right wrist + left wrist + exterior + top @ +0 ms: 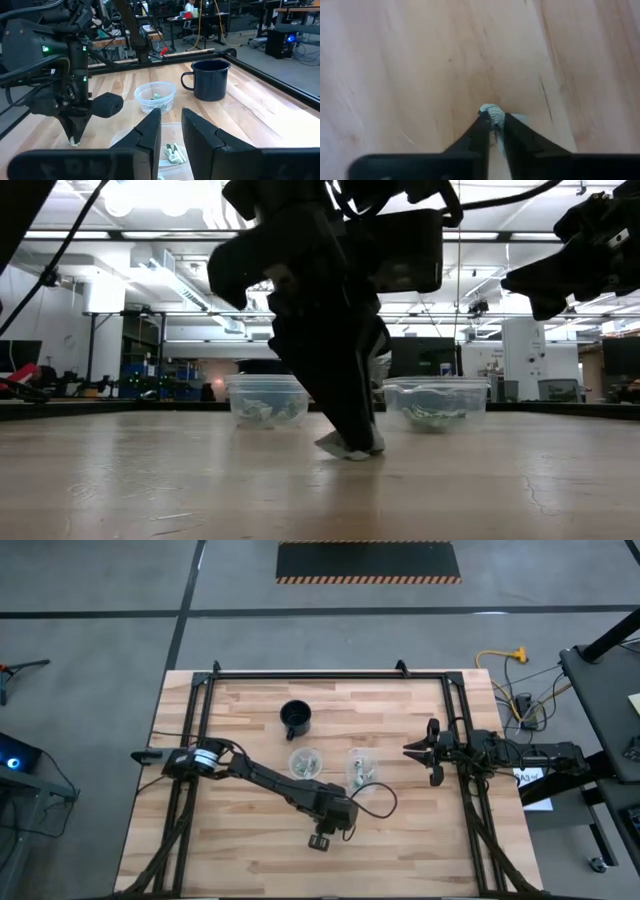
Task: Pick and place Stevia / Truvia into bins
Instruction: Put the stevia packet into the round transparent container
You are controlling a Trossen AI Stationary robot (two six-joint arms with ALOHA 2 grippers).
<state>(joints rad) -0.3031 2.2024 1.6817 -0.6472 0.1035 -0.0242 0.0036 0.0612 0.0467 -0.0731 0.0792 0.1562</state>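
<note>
My left gripper [352, 442] points down at the table's near middle, shut on one small white-and-green sweetener packet [493, 116]; it also shows in the right wrist view [75, 142]. Two clear cups [305, 762] [362, 766] stand on the table beyond it, each with packets inside; in the low view they show at left [266, 400] and right [435, 402]. My right gripper [412, 751] hovers at the table's right, open and empty, clear of the cups. My left gripper pinches the packet [495, 120] between its two fingertips [481, 131], and the paper is crumpled where they meet. The fingers come from above, pointing down. The packet's lower part [345, 450] rests on or just above the table; I cannot tell which.
A black mug [296, 718] with a handle stands behind the cups toward the far edge. A black frame rail [330, 673] runs along the table's far edge and sides. Bare wood lies to the left and near side of my left gripper.
</note>
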